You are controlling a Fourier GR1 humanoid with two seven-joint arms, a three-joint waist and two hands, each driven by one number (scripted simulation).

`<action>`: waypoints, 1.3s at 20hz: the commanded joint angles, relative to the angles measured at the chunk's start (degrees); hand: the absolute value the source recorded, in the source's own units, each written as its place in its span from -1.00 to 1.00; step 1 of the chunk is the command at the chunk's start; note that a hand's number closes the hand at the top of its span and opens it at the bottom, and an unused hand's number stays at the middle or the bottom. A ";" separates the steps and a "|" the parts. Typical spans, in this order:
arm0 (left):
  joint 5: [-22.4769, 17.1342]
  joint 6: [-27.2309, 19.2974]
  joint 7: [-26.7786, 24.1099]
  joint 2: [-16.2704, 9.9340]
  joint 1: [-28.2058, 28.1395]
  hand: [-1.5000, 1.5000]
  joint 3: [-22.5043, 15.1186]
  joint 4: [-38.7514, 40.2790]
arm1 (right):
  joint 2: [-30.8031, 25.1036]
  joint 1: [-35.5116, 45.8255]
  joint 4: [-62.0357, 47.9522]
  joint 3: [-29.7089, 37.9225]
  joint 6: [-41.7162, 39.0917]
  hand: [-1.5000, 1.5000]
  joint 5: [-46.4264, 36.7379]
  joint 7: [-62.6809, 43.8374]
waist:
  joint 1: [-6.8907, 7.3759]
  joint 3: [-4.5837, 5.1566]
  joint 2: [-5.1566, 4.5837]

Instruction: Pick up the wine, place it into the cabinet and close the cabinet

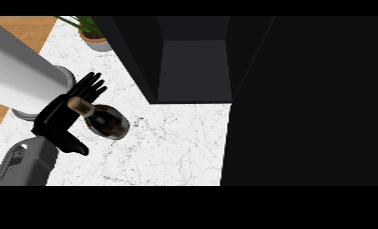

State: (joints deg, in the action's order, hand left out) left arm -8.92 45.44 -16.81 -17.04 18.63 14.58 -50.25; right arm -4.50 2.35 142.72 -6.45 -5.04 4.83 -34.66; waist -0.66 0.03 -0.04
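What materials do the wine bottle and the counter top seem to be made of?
The wine bottle looks like dark glossy glass, with a highlight on its shoulder and a tan, cork-like top. The counter looks like polished white marble, since grey veins run across it; it may be an imitation.

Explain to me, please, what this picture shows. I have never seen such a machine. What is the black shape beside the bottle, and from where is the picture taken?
The picture is taken from the robot's head, looking steeply down at a white marble counter. The black shape is the left robot hand on a grey forearm. Its fingers are mostly straight beside the neck of a dark glass wine bottle with a cork-coloured top; whether it holds the bottle is unclear. Behind stands a dark cabinet, open, with a grey inside. At the top left is a green plant in a pot. The right robot hand is not in view.
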 commanded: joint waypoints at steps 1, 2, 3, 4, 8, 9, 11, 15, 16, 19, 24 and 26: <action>2.52 -0.56 -3.95 2.89 -0.18 -1.00 -2.49 0.26 | -1.15 0.85 6.69 2.74 0.10 -1.00 5.76 -4.64 | 0.21 -0.01 0.06; 2.43 1.56 -6.51 0.73 -2.41 -1.00 -1.67 0.38 | -1.09 6.29 5.80 2.81 2.49 -1.00 4.99 -8.78 | 0.49 0.03 0.05; 5.09 1.55 -10.05 -0.19 -1.61 -1.00 -2.03 5.41 | -0.63 5.04 6.47 0.98 2.49 -1.00 3.08 -8.71 | 0.12 0.05 -0.04; 4.88 1.02 -9.30 0.07 0.70 -1.00 -2.46 4.97 | -1.32 4.02 4.31 3.87 0.47 -1.00 6.45 -5.77 | 0.12 0.01 -0.04; 5.70 0.80 -11.40 -0.74 0.32 -1.00 -2.73 7.99 | -0.76 -1.40 8.14 2.65 -0.56 -1.00 6.07 -5.19 | -0.20 0.00 -0.02; 4.94 0.52 -8.97 -1.47 2.06 -1.00 -2.44 7.77 | -1.85 3.65 7.04 5.03 0.16 -1.00 7.37 -7.27 | -0.01 0.01 -0.01; 5.84 -1.66 -9.93 0.78 2.76 -1.00 -3.58 8.02 | 1.49 1.89 6.40 -1.47 1.51 -1.00 0.63 -5.10 | -0.01 0.02 0.03; 7.45 -1.10 -13.56 1.02 4.11 -1.00 -4.56 14.32 | 1.10 -0.08 7.80 -1.77 0.43 -1.00 1.02 -4.51 | -0.49 0.04 -0.05; 5.73 -2.70 -9.84 3.29 4.85 -1.00 -4.49 12.07 | -0.50 2.40 5.81 2.17 0.16 -1.00 4.59 -5.94 | -0.02 -0.01 0.03; 6.00 1.22 -14.69 -0.56 2.70 -1.00 -4.28 13.63 | -0.25 -1.29 9.47 1.51 -0.73 -1.00 5.03 -5.76 | -0.43 0.01 0.03; 5.91 -0.79 -15.26 2.12 3.55 -1.00 -5.13 15.58 | 0.24 -2.65 6.98 3.12 -2.00 -1.00 5.62 -2.30 | -0.21 -0.02 0.04; 5.14 1.55 -15.70 0.80 4.58 -1.00 -4.71 17.52 | 0.05 1.54 8.00 1.87 -0.23 -1.00 5.07 -7.05 | -0.27 0.06 0.00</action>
State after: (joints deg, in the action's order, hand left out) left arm -3.21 40.72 -27.72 -15.84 23.09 9.93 -34.68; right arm -4.57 4.58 142.77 -4.42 -6.15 5.26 -37.04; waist -0.94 0.05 -0.07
